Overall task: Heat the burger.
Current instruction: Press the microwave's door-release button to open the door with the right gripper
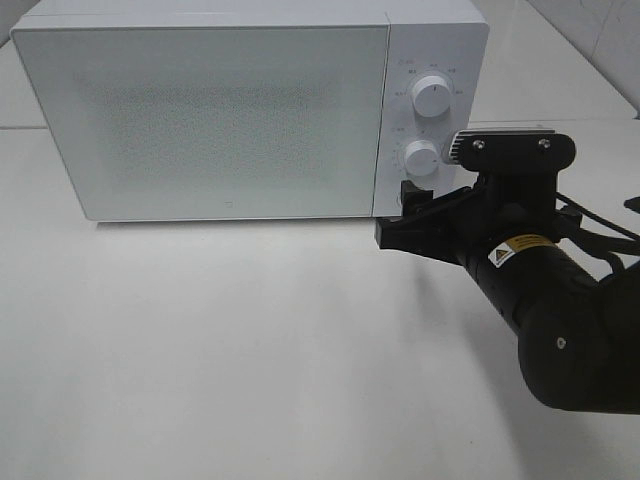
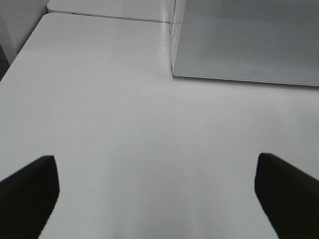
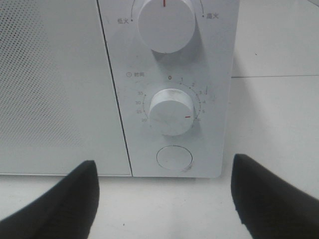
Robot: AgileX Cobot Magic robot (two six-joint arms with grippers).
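Observation:
The white microwave (image 1: pixel 230 110) stands at the back of the table with its door shut. The burger is not in view in any frame. My right gripper (image 1: pixel 408 215) is open and empty, just in front of the control panel near its lower right corner. In the right wrist view the gripper (image 3: pixel 164 199) faces the lower timer knob (image 3: pixel 172 112), whose red mark points to about 5, the round door button (image 3: pixel 174 158) below it, and the upper power knob (image 3: pixel 165 22). My left gripper (image 2: pixel 154 199) is open and empty, low over bare table, left of the microwave door (image 2: pixel 249 40).
The white table (image 1: pixel 220 350) spreads in front of the microwave. A seam between table tops (image 2: pixel 109 17) runs behind it. My right arm's black body (image 1: pixel 570 320) fills the right front corner of the exterior view.

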